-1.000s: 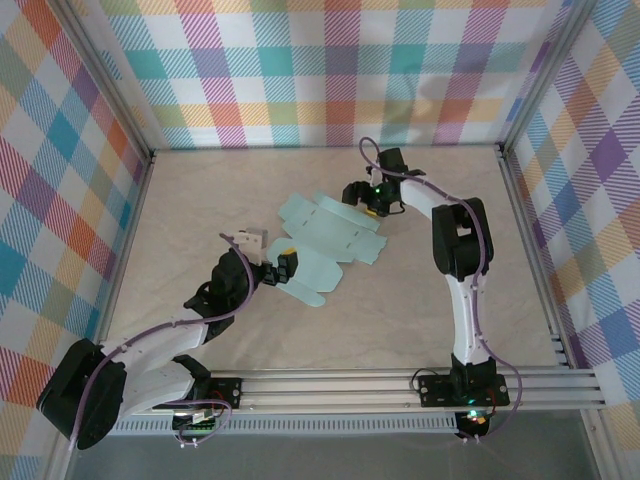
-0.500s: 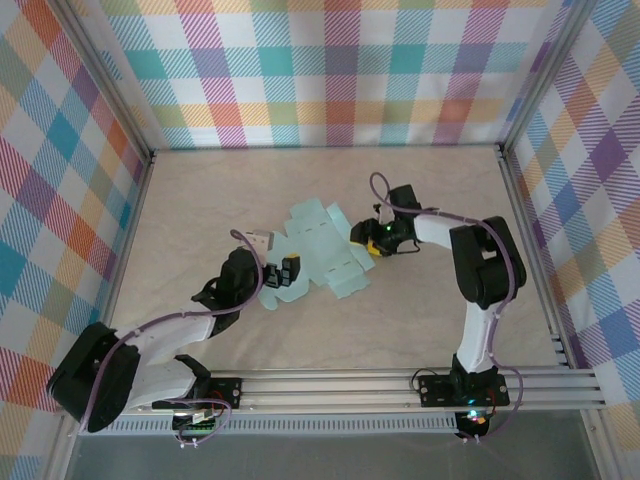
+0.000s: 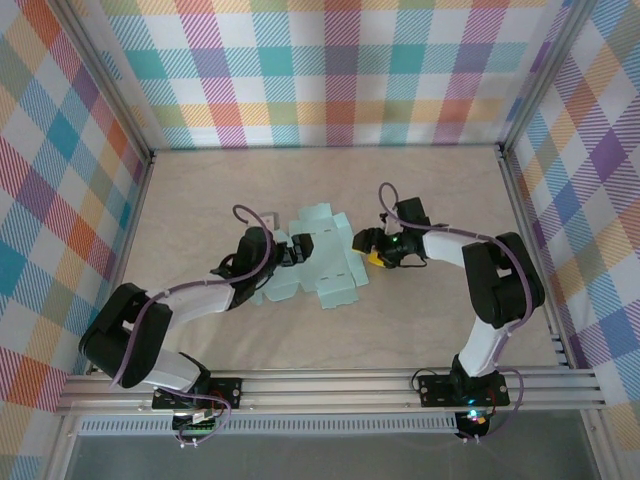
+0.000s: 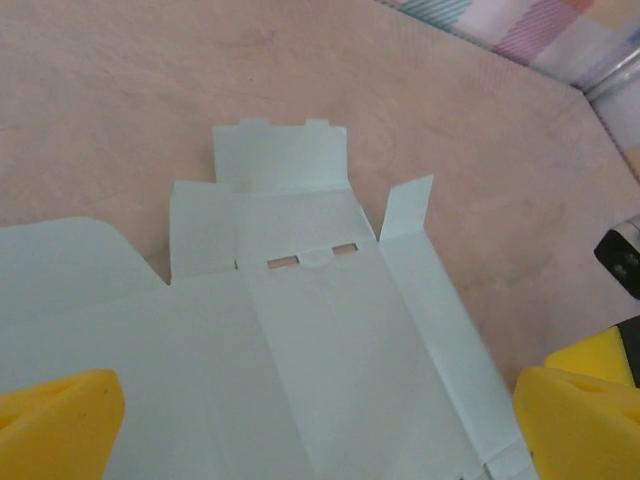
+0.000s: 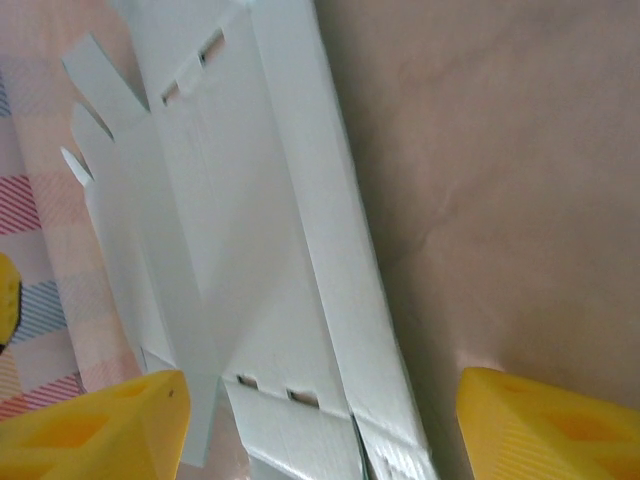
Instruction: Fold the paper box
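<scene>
The paper box (image 3: 322, 262) is a pale mint die-cut blank lying mostly flat on the beige table, mid-centre. My left gripper (image 3: 291, 250) is at its left edge, and my right gripper (image 3: 368, 249) at its right edge. In the left wrist view the paper box (image 4: 320, 330) spreads between the wide-apart yellow fingertips (image 4: 55, 425) of the open left gripper (image 4: 320, 435); its slots and tabs point away. In the right wrist view the paper box (image 5: 250, 250) has one long side panel raised, and the open right gripper (image 5: 320, 430) straddles it.
Plaid walls (image 3: 330, 70) and aluminium frame posts (image 3: 525, 210) enclose the table. A metal rail (image 3: 400, 385) runs along the near edge by the arm bases. Bare tabletop (image 3: 200, 190) lies around the blank.
The left gripper moved down and right, the right gripper came toward the near side, and both closed in on the blank. The blank slid and turned between them.
</scene>
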You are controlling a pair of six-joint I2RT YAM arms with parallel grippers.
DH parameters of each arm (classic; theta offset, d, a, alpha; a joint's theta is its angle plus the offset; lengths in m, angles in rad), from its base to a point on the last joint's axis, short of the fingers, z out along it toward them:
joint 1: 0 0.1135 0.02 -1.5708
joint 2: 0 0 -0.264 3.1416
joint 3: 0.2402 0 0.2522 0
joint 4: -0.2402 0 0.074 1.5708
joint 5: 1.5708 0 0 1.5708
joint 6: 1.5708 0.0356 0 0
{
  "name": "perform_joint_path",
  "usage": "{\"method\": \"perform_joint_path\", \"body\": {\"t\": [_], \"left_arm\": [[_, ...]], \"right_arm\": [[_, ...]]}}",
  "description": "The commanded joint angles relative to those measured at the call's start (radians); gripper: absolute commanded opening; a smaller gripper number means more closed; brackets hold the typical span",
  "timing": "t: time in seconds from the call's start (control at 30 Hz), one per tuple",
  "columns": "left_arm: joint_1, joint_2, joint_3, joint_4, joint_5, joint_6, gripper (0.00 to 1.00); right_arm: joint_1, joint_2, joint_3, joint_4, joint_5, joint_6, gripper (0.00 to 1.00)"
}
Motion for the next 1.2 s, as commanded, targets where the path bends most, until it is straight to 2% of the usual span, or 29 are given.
{"method": "perform_joint_path", "body": {"t": [0.0, 0.03, 0.2, 0.33, 0.9, 1.0, 1.17], "left_arm": [[0.035, 0.032, 0.032, -0.093, 0.064, -0.131, 1.0], [0.046, 0.039, 0.024, -0.084, 0.082, -0.153, 0.97], [0.08, 0.087, 0.003, -0.062, 0.159, -0.195, 0.62], [0.083, 0.126, -0.01, -0.044, 0.174, -0.2, 0.44], [0.083, 0.24, -0.067, 0.011, 0.134, -0.233, 0.47], [0.083, 0.23, -0.069, -0.004, 0.124, -0.226, 0.48], [0.083, 0.218, -0.072, -0.016, 0.112, -0.215, 0.49]], "right_arm": [[-0.03, 0.051, 0.047, 0.061, -0.051, 0.014, 0.71], [-0.035, 0.064, 0.055, 0.065, -0.061, 0.014, 0.71], [-0.037, 0.106, 0.082, 0.067, -0.105, 0.008, 0.7], [-0.035, 0.131, 0.079, 0.083, -0.125, 0.014, 0.69], [0.029, 0.16, 0.131, 0.052, -0.146, 0.0, 0.67], [0.034, 0.138, 0.139, 0.019, -0.108, -0.018, 0.6], [0.047, 0.115, 0.152, -0.047, -0.034, -0.055, 0.36]]}}
